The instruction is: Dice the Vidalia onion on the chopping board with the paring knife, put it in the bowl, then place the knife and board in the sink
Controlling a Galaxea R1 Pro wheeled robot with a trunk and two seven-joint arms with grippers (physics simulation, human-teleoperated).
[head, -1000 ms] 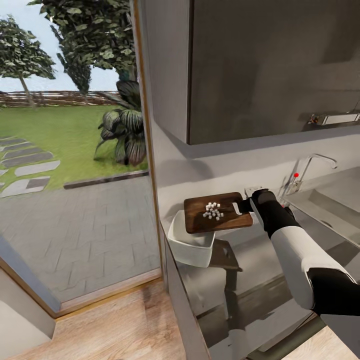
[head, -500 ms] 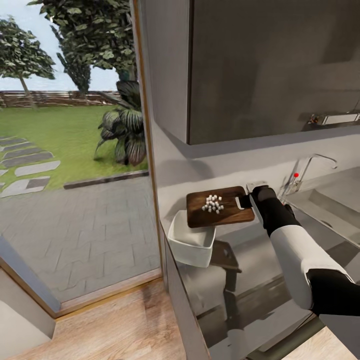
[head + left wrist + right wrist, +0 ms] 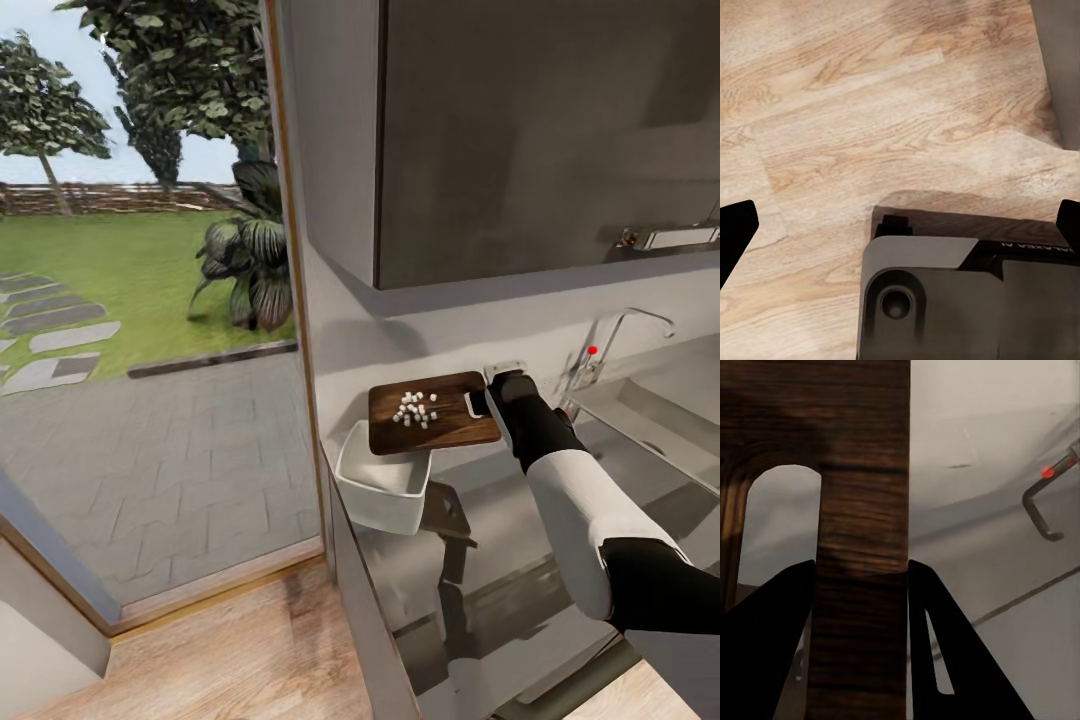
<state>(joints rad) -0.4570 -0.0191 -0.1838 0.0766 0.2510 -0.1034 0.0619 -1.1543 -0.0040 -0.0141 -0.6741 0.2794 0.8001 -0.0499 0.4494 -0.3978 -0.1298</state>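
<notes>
My right gripper [image 3: 480, 402] is shut on the handle end of the dark brown chopping board [image 3: 432, 425] and holds it in the air, roughly level. In the right wrist view the board's handle strip [image 3: 862, 510] sits between the two black fingers [image 3: 945, 645]. A small heap of white diced onion [image 3: 414, 408] lies on the board. Under the board's left part stands the white squarish bowl [image 3: 380, 488], at the countertop's [image 3: 500, 560] left end. The left gripper [image 3: 900, 225] is open over the wooden floor. The paring knife is out of view.
The grey sink [image 3: 650, 410] with its bent chrome tap [image 3: 628, 330] and red knob [image 3: 592, 350] lies to the right of my arm. A grey wall cabinet [image 3: 520, 130] hangs overhead. A glass door to the garden [image 3: 150, 300] is at the left. The robot's base [image 3: 967, 300] is below the left gripper.
My right gripper has raised the board a little above the bowl. The diced onion has shifted slightly toward the board's end away from the handle.
</notes>
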